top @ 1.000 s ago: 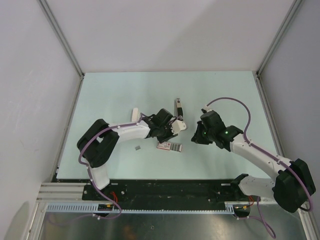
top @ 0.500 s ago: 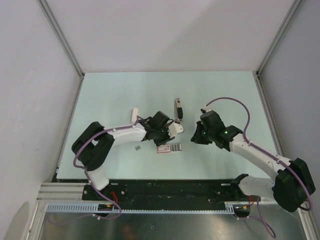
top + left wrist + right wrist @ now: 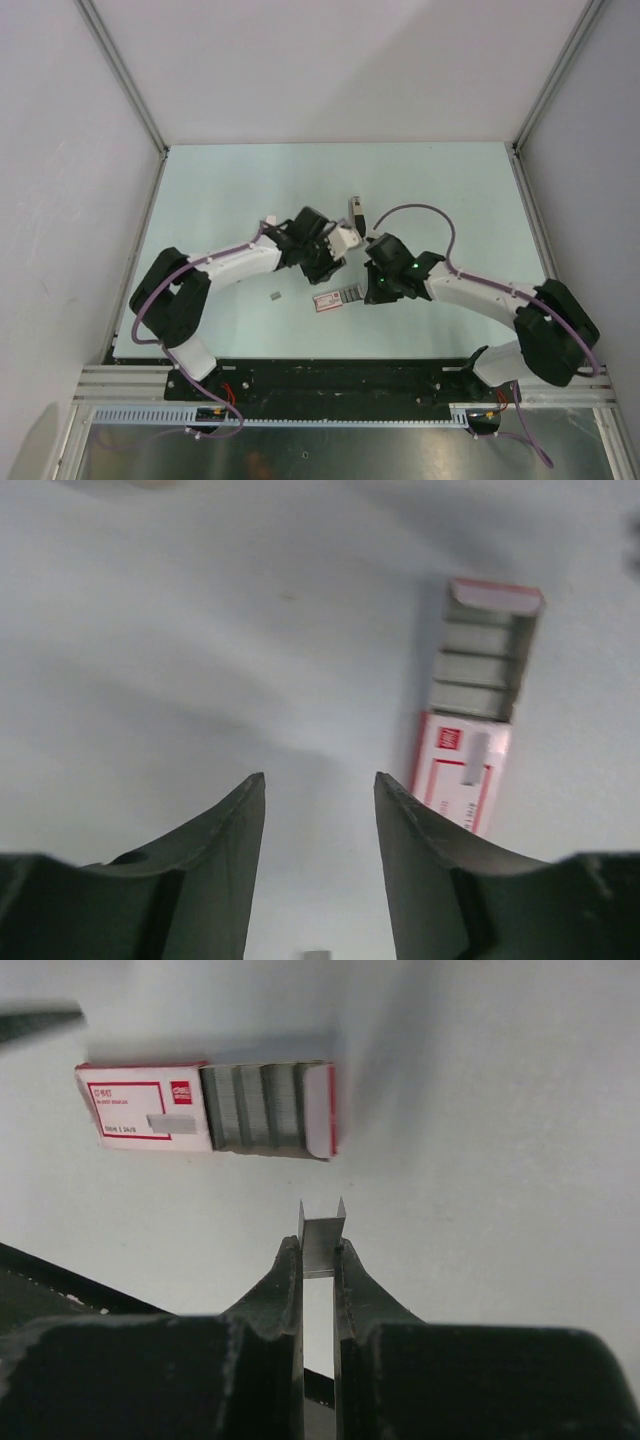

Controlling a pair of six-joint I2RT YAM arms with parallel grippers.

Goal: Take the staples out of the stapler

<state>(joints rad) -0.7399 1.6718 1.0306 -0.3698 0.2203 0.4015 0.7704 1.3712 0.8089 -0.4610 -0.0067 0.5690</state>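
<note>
Above worktop by packet | R gripper pinched on staples | L gripper approx half open, holding nothing

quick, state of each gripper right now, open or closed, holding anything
left gripper: open, empty
right gripper: closed on a short strip of staples

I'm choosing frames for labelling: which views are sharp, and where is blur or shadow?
Right wrist: sharp on the staples pinched in the right gripper and on the staple box; a dark blur crosses the top-left corner. Left wrist: softer, broad shadows on the table. Top external: evenly lit, no glare.
</note>
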